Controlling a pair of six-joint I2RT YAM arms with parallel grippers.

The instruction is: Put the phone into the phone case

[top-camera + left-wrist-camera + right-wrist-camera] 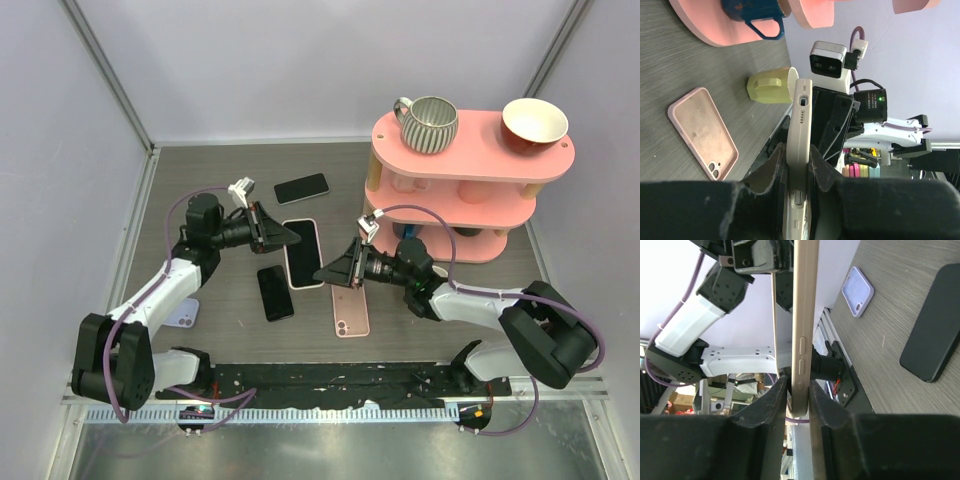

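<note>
A phone with a dark screen and a cream case round its rim is held above the table between both grippers. My left gripper is shut on its far-left edge; in the left wrist view the cream edge stands clamped between the fingers. My right gripper is shut on its near-right corner; in the right wrist view the cream side with its buttons sits between the fingers. I cannot tell how fully the phone is seated in the case.
An empty pink case lies face up below the right gripper, also in the left wrist view. Two black phones and a lavender case lie on the table. A pink tiered shelf with mugs stands at the back right.
</note>
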